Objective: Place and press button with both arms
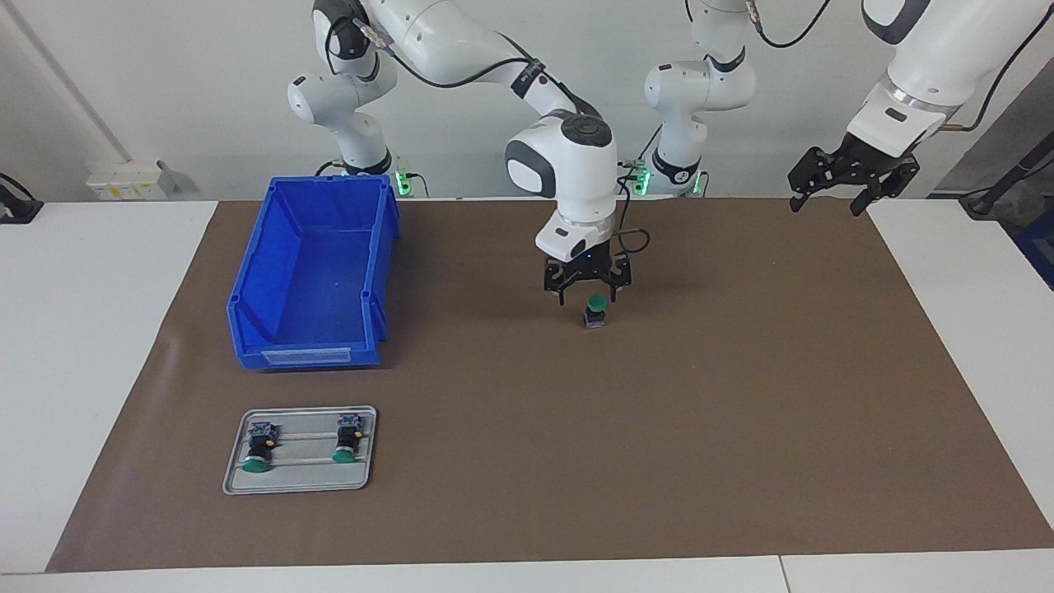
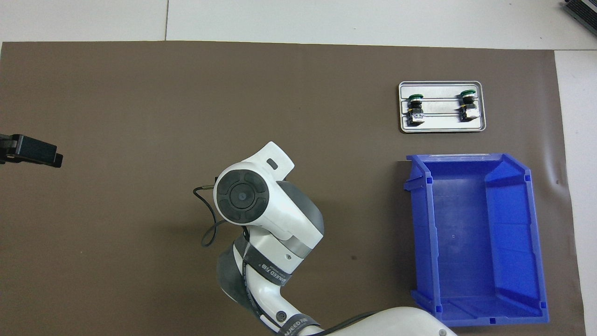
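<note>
Button (image 1: 595, 311): upright mid-desk, cap up for pressing. My right gripper (image 1: 586, 290) above, jaws open. Left gripper (image 1: 852, 177) waits, jaws open.

Facing cam sits high across the table (image 1: 527, 568), looking back at both robot bases from mid-range; overhead cam sits above the robots' end looking steeply down and forward; both share the brown mat (image 1: 659, 428), blue bin (image 1: 317, 272) and grey tray (image 2: 442, 123), half a turn apart.

White worktop (image 1: 99, 329) under a brown mat (image 1: 659, 428); on it an upright button (image 1: 594, 313), blue bin (image 1: 317, 280), and grey tray (image 1: 300, 486) toward six o'clock from the bin in the facing view.
</note>
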